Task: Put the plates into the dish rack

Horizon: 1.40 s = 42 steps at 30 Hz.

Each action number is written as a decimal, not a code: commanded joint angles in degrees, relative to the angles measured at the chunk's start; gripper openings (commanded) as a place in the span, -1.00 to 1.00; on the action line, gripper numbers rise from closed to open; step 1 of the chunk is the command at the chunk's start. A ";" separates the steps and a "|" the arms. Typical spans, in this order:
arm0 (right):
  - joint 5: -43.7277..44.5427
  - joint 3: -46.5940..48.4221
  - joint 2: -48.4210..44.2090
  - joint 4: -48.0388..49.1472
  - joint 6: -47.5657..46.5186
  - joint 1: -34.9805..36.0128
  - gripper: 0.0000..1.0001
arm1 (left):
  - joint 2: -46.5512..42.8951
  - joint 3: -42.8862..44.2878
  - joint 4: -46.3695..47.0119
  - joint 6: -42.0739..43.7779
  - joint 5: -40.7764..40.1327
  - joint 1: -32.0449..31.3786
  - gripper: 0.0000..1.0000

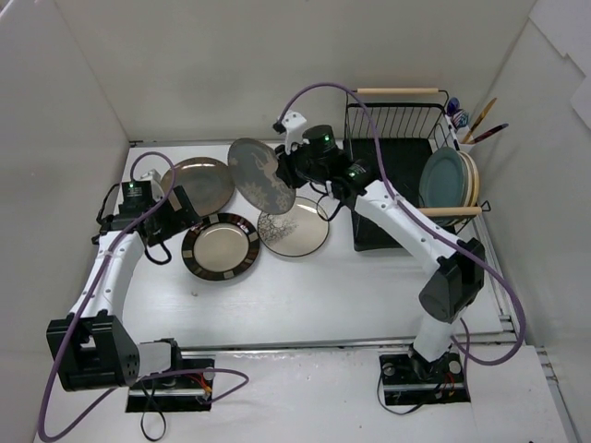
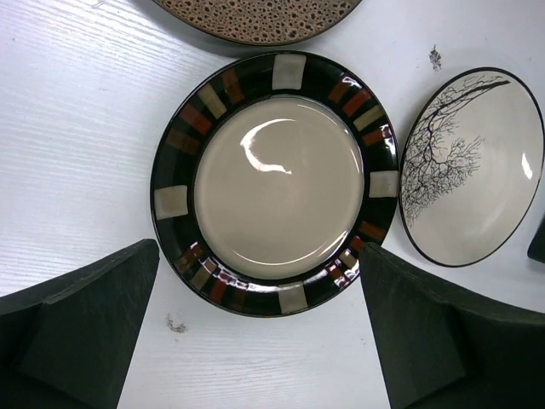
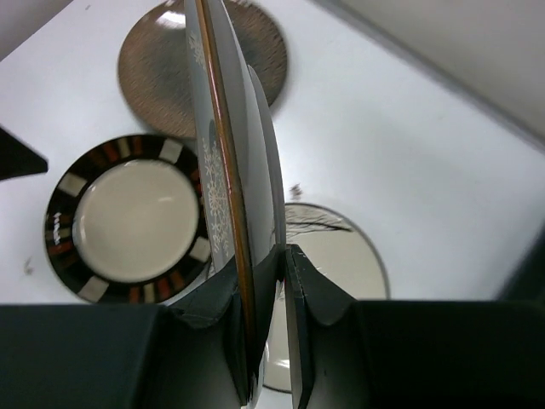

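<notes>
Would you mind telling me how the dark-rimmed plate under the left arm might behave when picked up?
The dark-rimmed plate shows glare, so its glaze is probably slippery. It looks like rigid ceramic, likely heavy and brittle. Lying flat on the table, it should slide rather than roll if pushed.

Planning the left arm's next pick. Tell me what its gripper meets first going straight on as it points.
Most likely the dark-rimmed beige plate, flat on the table and framed by the open left gripper; depth is unclear.
</notes>
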 commanded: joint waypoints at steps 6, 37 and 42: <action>8.67 9.05 -10.81 9.72 -7.08 -5.58 -1.00 | -0.60 -0.66 4.09 0.97 1.83 0.03 0.99; 11.06 -12.30 -26.46 3.92 -9.38 -38.01 -1.00 | 3.45 0.92 4.35 1.49 6.49 0.03 0.99; 7.45 -15.82 -25.93 3.92 -9.02 -42.50 -1.00 | 3.36 0.66 4.62 1.49 6.75 0.03 0.99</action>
